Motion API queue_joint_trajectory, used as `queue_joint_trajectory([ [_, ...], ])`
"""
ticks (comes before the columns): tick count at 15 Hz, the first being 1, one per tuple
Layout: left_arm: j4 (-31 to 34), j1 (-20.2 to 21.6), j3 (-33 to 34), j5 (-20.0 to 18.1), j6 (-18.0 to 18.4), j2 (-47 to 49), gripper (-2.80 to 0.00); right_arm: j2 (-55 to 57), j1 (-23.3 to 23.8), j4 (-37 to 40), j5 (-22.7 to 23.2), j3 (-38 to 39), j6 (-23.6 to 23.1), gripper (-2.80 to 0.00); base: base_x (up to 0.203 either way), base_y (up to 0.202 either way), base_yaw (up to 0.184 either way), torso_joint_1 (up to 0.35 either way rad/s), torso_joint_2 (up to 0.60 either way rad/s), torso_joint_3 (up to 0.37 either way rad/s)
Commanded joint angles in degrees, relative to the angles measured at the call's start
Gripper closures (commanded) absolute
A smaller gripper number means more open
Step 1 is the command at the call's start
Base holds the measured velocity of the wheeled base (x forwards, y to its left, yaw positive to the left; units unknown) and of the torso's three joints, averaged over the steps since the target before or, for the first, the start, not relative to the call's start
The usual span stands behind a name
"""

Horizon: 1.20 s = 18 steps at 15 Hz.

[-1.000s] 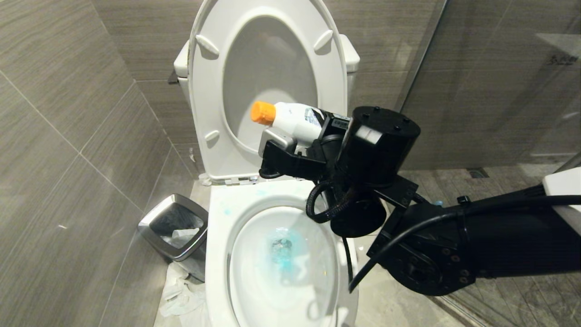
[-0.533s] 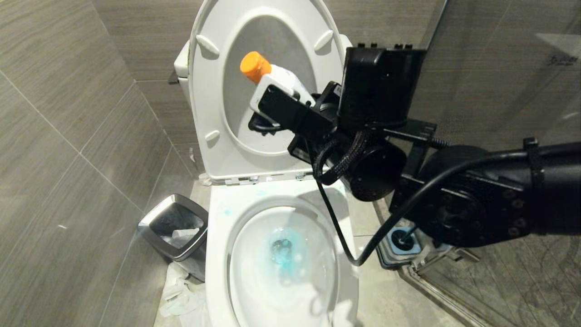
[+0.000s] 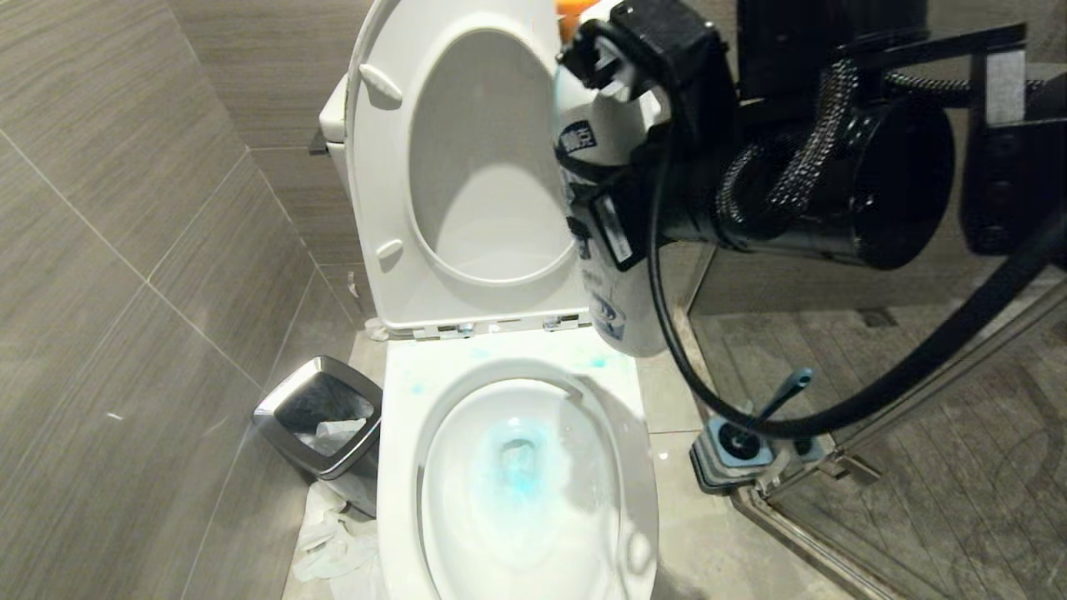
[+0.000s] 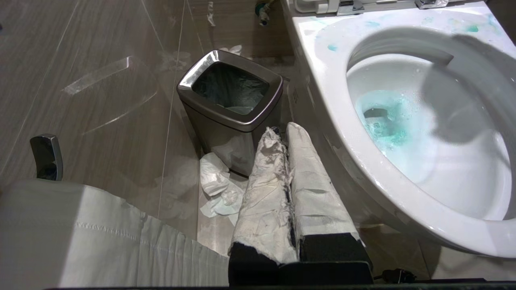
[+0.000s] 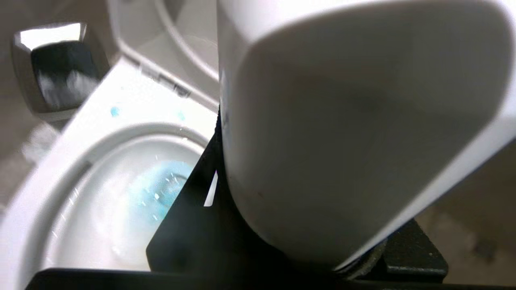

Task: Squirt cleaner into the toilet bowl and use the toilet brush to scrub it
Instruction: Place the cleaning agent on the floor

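The toilet bowl (image 3: 400,433) stands open, with blue cleaner pooled in its water (image 3: 513,467). My right gripper (image 3: 621,75) is up high to the right of the raised seat, shut on the cleaner (image 3: 613,283), a white bottle held upright with its orange cap (image 3: 573,7) at the top edge. In the right wrist view the bottle's base (image 5: 342,121) fills most of the picture, with a black finger (image 5: 189,217) beside it. The toilet brush (image 3: 783,390) stands in its square holder (image 3: 733,450) on the floor right of the bowl. My left gripper (image 4: 286,131) hangs shut, its fingers wrapped in white, beside the bowl's rim (image 4: 334,80).
A steel-rimmed bin (image 3: 321,425) stands left of the bowl, with crumpled paper (image 3: 333,542) on the floor in front of it. The raised seat and lid (image 3: 492,167) lean on the back wall. A glass partition (image 3: 834,350) runs along the right, and a tiled wall closes the left.
The right arm has risen and turned. The bottle has gone from lying level, cap pointing left over the bowl, to upright with its cap up, higher and further right.
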<state>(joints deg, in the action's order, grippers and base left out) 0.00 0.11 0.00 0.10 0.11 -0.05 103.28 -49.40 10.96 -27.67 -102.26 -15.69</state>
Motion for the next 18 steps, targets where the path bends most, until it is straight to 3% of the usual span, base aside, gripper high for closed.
queue_joint_trajectory([
  [1, 0.0, -0.02, 0.0, -0.01, -0.02, 0.05, 0.0, -3.15, 3.2, 0.19, -0.25, -0.07, 6.31, 0.0, 0.0, 0.0, 0.0, 0.0, 0.0, 0.0],
  [4, 0.0, -0.02, 0.0, 0.06, -0.02, 0.05, 0.0, -5.8, 9.78, 0.01, -2.33, 1.95, 8.72, 0.0, 0.0, 0.0, 0.0, 0.0, 0.0, 0.0],
  [9, 0.0, -0.02, 0.01, -0.01, -0.02, 0.05, 0.0, -11.67, 14.77, -0.98, -4.23, 12.74, 10.25, 0.0, 0.0, 0.0, 0.0, 0.0, 0.0, 0.0],
  [13, 0.0, -0.02, 0.0, 0.07, -0.02, 0.05, 0.0, -12.57, 19.33, -11.19, -3.68, 21.38, 9.42, 0.0, 0.0, 0.0, 0.0, 0.0, 0.0, 0.0],
  [16, 0.0, -0.01, 0.0, 0.07, -0.02, 0.05, 0.0, -12.68, 22.0, -16.07, -1.41, 26.6, 9.57, 0.0, 0.0, 0.0, 0.0, 0.0, 0.0, 0.0],
  [18, 0.0, -0.02, 0.0, -0.01, -0.02, 0.05, 0.0, -12.73, 26.05, -21.27, 4.73, 30.93, 9.08, 0.0, 0.0, 0.0, 0.0, 0.0, 0.0, 0.0],
])
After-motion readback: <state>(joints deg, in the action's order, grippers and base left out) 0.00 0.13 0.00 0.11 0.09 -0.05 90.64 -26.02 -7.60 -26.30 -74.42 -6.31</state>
